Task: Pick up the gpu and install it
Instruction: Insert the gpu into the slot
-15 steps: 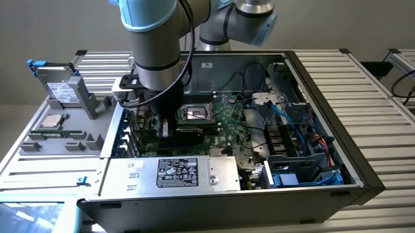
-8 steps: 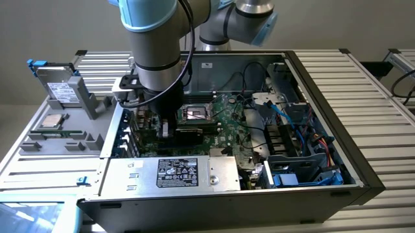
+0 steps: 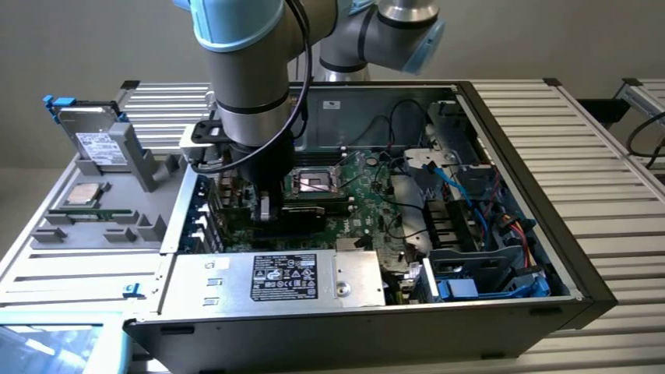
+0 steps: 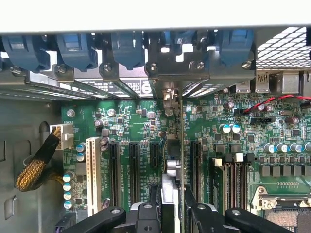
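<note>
Pick-up done, install under way. End effector (image 4: 170, 206) clenched on the gpu (image 4: 171, 145), held edge-on inside the open computer case (image 3: 582, 265), standing over the motherboard (image 4: 126, 121) among the expansion slots (image 4: 133, 170). Full seating cannot be told; release left.

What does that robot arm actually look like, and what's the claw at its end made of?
The arm is a thick silver-grey tube with rounded light-blue caps at its joints and a black cable running down its side. Its lower end turns black near the wrist. The gripper is black, with jointed metal-looking links held by small silver screws, seen from the wrist view.
</note>
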`<state>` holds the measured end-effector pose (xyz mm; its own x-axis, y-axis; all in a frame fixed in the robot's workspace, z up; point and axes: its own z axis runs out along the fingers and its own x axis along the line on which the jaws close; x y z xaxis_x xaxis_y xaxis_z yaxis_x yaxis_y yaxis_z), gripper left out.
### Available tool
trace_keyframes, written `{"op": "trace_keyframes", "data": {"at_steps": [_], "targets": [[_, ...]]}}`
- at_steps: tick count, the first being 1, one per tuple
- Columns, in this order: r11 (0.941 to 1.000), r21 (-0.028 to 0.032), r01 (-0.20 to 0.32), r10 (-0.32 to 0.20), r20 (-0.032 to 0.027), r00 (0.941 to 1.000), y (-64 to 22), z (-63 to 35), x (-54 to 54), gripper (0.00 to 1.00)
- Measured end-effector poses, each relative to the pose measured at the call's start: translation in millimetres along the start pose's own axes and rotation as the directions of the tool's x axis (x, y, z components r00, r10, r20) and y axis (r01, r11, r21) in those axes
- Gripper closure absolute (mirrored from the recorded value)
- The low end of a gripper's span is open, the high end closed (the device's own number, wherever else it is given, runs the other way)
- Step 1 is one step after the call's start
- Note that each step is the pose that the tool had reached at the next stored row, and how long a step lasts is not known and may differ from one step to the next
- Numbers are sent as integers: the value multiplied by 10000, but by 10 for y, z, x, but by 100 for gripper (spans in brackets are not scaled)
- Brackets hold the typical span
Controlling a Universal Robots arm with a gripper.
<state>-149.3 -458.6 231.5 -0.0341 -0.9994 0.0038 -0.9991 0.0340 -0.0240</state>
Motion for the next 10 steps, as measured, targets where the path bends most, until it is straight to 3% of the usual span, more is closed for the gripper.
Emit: {"op": "trace_keyframes", "data": {"at_steps": [5,8,10], "targets": [[10000,5,-1,1,-1,10000,0,-1,1,71],[10000,19,-10,10,4,10000,5,-10,-1,59],[10000,49,-4,4,2,10000,2,-17,0,59]]}}
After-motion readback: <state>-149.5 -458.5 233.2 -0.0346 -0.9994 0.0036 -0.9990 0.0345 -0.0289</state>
